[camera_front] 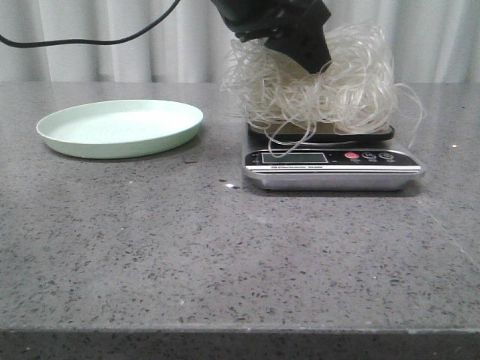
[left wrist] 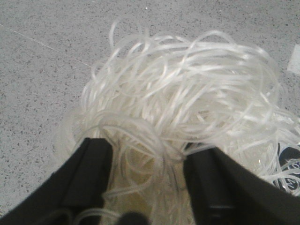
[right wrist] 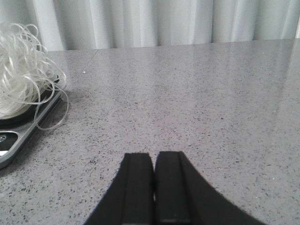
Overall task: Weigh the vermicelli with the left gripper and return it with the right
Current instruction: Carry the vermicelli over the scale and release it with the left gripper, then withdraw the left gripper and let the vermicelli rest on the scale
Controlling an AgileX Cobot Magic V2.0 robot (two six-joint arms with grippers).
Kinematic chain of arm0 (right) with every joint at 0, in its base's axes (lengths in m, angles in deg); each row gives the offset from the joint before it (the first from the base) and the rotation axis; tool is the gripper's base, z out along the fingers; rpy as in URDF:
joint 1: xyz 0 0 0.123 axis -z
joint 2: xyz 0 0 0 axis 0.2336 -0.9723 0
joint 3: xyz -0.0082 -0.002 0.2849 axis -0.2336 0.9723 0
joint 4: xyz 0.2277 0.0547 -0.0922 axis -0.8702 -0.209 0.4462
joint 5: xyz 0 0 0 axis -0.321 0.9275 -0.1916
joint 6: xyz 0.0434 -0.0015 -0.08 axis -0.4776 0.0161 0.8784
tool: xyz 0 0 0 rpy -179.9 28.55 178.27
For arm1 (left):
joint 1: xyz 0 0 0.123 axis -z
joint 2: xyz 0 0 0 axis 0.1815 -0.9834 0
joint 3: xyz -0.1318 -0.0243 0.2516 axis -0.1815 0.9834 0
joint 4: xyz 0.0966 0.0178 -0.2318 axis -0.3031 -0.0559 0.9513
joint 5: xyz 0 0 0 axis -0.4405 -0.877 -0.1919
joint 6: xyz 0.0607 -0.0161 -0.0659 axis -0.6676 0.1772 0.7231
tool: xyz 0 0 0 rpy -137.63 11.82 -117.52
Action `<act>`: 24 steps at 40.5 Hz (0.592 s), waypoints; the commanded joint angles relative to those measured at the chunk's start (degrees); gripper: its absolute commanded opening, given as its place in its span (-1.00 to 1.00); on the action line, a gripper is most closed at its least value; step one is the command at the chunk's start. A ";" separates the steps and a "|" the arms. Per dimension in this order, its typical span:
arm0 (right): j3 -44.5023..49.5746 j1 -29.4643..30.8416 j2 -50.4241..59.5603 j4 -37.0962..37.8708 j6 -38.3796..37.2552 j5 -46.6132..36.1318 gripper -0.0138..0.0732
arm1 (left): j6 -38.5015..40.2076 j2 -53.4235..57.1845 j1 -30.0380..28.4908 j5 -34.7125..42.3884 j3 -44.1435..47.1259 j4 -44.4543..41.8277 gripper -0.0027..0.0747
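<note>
Grey stone table [camera_front: 150, 247]; scale [camera_front: 332, 166] lettering unreadable beneath vermicelli [camera_front: 315, 82].

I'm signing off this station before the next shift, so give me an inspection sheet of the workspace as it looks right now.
Surface: grey speckled stone table, bare apart from the job's things.
Job's things: vermicelli piled on the scale, loose strands hanging over its edge; pale green plate beside the scale, nothing on it.
Clutter: nothing seen.
Grippers: left tool open, fingers on either side of the noodle strands; right tool shut, holding nothing, low over bare table away from the scale.
Cables: one black cable hanging across the curtain at the back.
Surroundings: pale pleated curtain behind the table.
</note>
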 commanded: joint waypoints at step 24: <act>-0.45 0.42 0.97 -0.24 0.32 -4.54 -0.34 | 7.45 17.22 -9.18 -8.23 -2.14 -0.69 0.34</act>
